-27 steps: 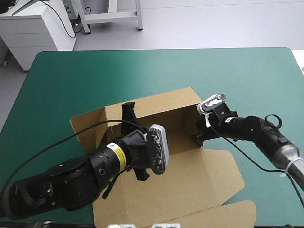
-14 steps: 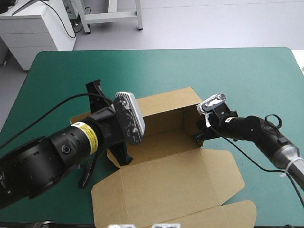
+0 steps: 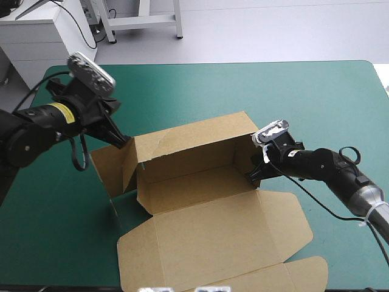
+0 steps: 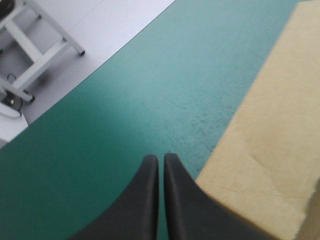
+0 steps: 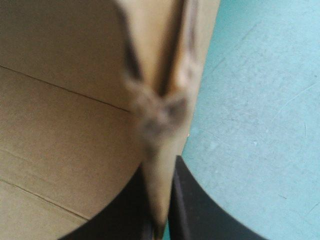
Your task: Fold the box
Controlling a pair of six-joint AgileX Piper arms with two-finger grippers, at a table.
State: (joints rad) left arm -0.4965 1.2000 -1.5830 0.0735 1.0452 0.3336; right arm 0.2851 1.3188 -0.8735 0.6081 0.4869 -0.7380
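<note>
The brown box [image 3: 194, 182] lies mid-table as an open tray, its back and end walls raised and its lid [image 3: 225, 237] flat toward the front edge. My left gripper [image 3: 124, 143] is shut and holds nothing. It points down at the cover just outside the box's back left corner. In the left wrist view its fingertips meet [image 4: 161, 159] beside the box's outer wall [image 4: 270, 140]. My right gripper [image 3: 255, 173] is shut on the box's right end wall, one finger inside and one outside. The right wrist view shows the board's folded edge [image 5: 165, 100] rising from between the fingers [image 5: 161, 215].
The teal-green cover [image 3: 292, 97] stretches behind the box and to its right. The lid's tuck flap [image 3: 292, 274] lies close to the table's front edge. A loose end flap [image 3: 106, 164] sticks out on the box's left side.
My left arm has pulled out from over the box and swung left and back to outside the back left corner. The right gripper and the box have stayed put.
</note>
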